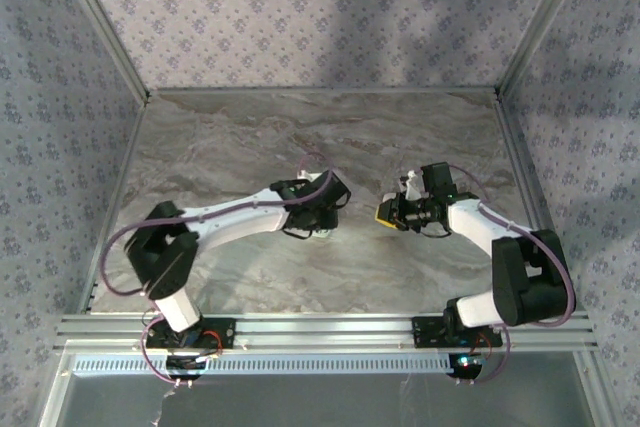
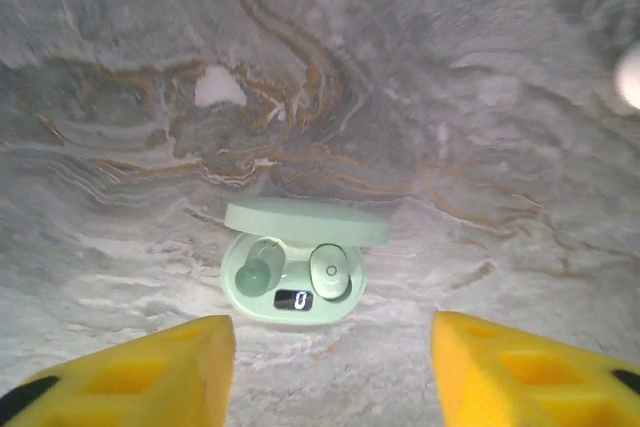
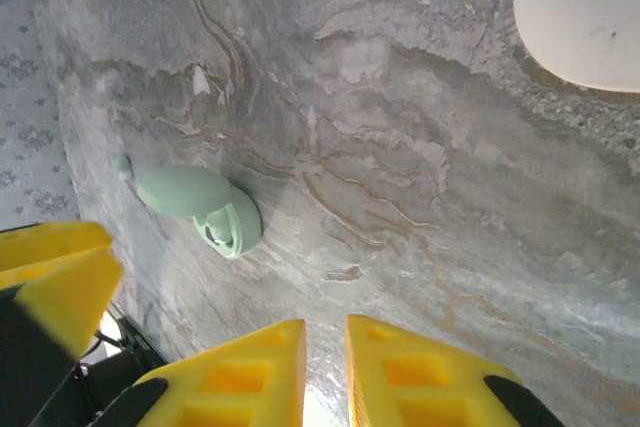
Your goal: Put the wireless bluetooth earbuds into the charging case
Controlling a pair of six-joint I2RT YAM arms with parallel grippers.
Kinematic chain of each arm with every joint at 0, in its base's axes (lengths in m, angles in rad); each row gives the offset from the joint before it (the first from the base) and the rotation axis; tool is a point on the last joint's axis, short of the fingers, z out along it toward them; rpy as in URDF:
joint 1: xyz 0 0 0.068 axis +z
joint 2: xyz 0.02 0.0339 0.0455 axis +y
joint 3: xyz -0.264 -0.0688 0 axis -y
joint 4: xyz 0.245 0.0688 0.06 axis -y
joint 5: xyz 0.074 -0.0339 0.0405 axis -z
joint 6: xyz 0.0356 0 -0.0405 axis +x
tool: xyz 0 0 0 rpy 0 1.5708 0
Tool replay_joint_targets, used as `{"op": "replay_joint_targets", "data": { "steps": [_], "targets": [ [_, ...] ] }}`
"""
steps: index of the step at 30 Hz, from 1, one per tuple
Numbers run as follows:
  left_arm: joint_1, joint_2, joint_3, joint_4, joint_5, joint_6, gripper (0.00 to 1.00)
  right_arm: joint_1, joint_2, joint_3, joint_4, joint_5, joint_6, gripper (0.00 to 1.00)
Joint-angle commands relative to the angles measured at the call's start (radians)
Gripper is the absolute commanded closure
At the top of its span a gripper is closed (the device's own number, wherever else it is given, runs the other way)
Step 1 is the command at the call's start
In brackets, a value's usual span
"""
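A mint-green charging case (image 2: 295,287) lies open on the marble table, lid up, its small display lit. One pale green earbud (image 2: 330,270) sits in its right slot. The left slot (image 2: 257,272) holds a round green shape; whether that is an earbud, I cannot tell. My left gripper (image 2: 333,347) is open just in front of the case, its yellow fingers wide apart with nothing between them. From the right wrist the case (image 3: 228,222) is side-on, with a small green piece (image 3: 121,163) on the table beyond the lid. My right gripper (image 3: 325,347) stands apart from the case, jaws narrowly open and empty.
A white oval object (image 3: 585,17) lies on the table at the upper right of the right wrist view, and a blurred white shape (image 2: 630,75) shows at the right edge of the left wrist view. From above, both grippers (image 1: 318,222) (image 1: 385,214) face each other mid-table. Patterned walls enclose three sides.
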Motion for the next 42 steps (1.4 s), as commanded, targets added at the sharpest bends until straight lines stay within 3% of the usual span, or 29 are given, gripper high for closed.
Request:
{"op": "replay_joint_targets", "data": {
  "steps": [1, 10, 16, 25, 29, 36, 42],
  "targets": [
    [0.011, -0.097, -0.030, -0.007, -0.031, 0.058, 0.35, 0.015, -0.045, 0.035, -0.037, 0.015, 0.000, 0.69],
    [0.076, -0.307, -0.022, -0.135, 0.037, 0.226, 0.01, 0.091, -0.190, 0.062, -0.121, 0.093, 0.006, 0.35],
    [0.103, -0.467, -0.131, -0.113, 0.117, 0.200, 0.00, 0.181, -0.321, 0.039, -0.152, 0.188, 0.040, 0.12],
    [0.146, -0.585, -0.302, -0.040, 0.198, 0.163, 0.00, 0.275, -0.348, 0.035, -0.142, 0.305, 0.046, 0.00],
    [0.192, -0.581, -0.334, -0.020, 0.244, 0.171, 0.00, 0.291, -0.319, 0.053, -0.134, 0.343, 0.038, 0.00],
    [0.338, -0.544, -0.371, -0.006, 0.353, 0.176, 0.00, 0.311, -0.243, 0.131, -0.175, 0.364, -0.021, 0.00],
    [0.466, -0.536, -0.398, -0.034, 0.374, 0.159, 0.00, 0.352, -0.163, 0.198, -0.208, 0.512, -0.022, 0.00]
  ]
}}
